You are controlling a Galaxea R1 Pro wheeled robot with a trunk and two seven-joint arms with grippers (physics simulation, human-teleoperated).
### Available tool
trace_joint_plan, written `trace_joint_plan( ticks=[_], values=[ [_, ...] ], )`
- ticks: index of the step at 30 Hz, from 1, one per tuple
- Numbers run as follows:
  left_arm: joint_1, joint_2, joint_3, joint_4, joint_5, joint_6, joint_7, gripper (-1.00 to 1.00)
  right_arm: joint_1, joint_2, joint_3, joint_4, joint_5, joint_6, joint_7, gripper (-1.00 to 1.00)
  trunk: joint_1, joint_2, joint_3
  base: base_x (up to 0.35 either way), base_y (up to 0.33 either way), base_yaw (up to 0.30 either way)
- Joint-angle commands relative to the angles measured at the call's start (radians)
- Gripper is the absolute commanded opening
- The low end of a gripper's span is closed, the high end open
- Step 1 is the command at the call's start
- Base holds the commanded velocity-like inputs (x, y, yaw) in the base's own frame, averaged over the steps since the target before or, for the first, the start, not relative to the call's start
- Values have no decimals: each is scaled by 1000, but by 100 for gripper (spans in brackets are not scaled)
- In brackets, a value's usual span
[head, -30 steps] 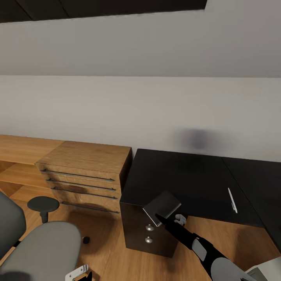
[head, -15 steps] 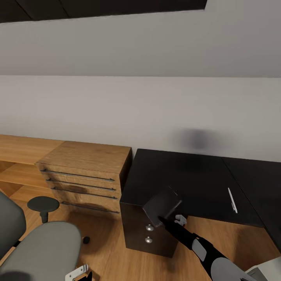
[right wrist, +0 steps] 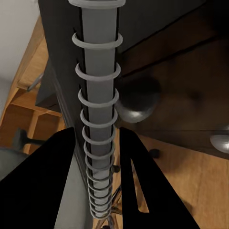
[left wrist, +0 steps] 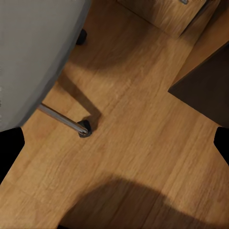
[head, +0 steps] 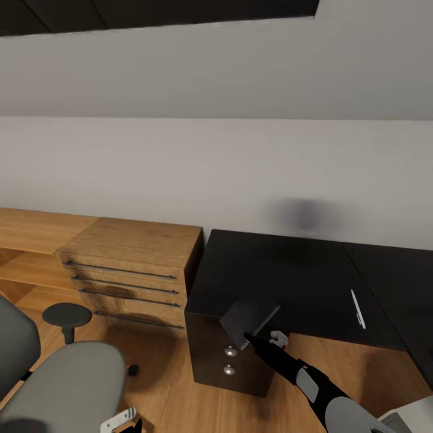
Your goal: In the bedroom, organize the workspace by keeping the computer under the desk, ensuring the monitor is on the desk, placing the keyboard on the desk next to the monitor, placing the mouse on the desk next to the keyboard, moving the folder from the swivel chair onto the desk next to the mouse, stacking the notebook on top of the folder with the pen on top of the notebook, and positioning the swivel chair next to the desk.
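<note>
Right gripper (head: 246, 341): clamped on the spiral spine of the notebook (head: 249, 315), held tilted above the black desk (head: 288, 276) front edge. Pen (head: 358, 309): on desk, at 3 o'clock from notebook. Swivel chair (head: 66, 376): 8 o'clock. Left gripper (head: 123, 419): wide open.

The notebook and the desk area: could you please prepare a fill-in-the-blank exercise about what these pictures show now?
1. The right tool holds the notebook at its ____ binding.
2. The white pen lies on the ____ desk.
3. The wooden cabinet beside the desk has ____ drawer handles.
4. The swivel chair has a ____ seat.

Missing words: spiral; black; four; grey
</note>
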Motion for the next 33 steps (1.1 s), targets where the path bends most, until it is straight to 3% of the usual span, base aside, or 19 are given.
trace_joint_plan(
  ticks=[1,28,33],
  values=[
    [0,0,-3,0,9,-3,3,100,0,0,-3,-1,-9,11,2,-100,-4,7,2,0,0,0],
    [0,0,-3,0,11,-3,3,100,0,-6,-4,-2,-15,17,25,-100,-107,196,87,0,0,0],
    [0,0,-3,0,11,-3,4,100,0,-4,-3,-2,-15,18,59,-100,-127,231,107,0,0,-151]
  ],
)
